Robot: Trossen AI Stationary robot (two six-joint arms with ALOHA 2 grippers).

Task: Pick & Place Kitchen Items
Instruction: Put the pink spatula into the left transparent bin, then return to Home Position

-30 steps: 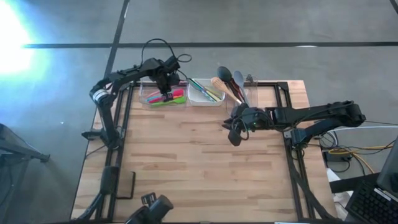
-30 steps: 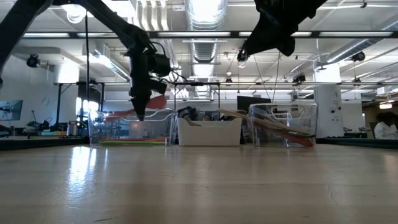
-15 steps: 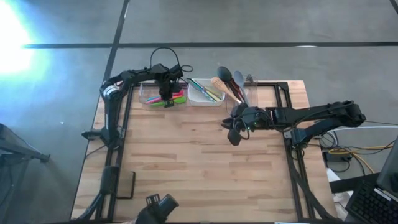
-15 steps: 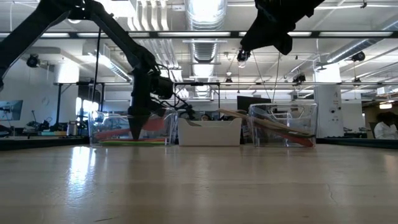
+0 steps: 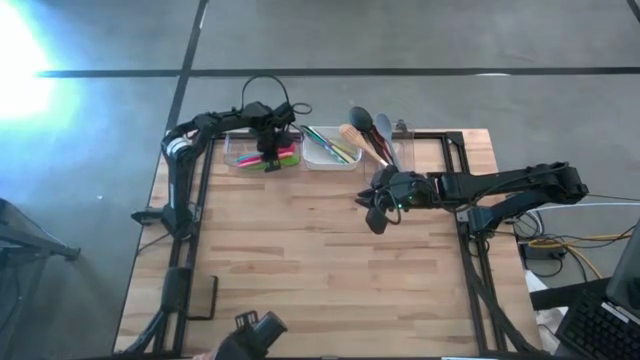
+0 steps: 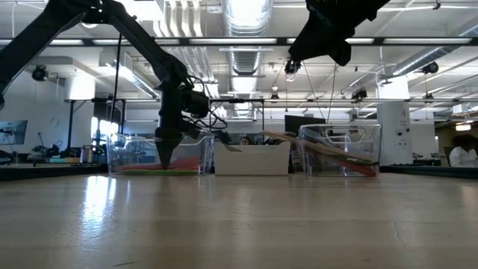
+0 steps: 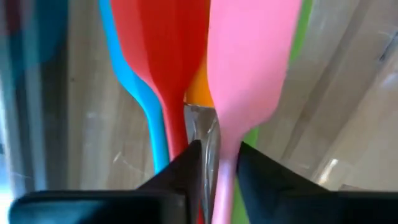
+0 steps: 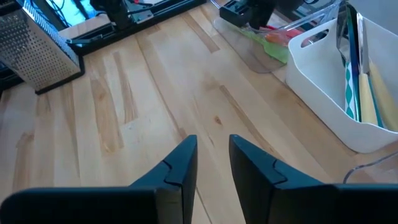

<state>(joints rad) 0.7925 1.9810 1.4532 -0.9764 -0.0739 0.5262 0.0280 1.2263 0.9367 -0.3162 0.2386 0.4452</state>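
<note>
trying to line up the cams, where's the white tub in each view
High view: white tub at the table's far edge, middle of three tubs.
Low view: white tub centre, between the two clear tubs.
Left wrist view: not in it, only utensils close up.
Right wrist view: white tub at the right side, utensils inside.
Shared landmark: the clear tub with the left claw in it sits beside the white tub.

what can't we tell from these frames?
- Left gripper: sits low in the clear left tub; in the left wrist view a metal handle lies between its fingers, grip uncertain.
- Low view: tub walls blur the utensils.
- Right gripper: open over bare wooden table, holding nothing.
</note>
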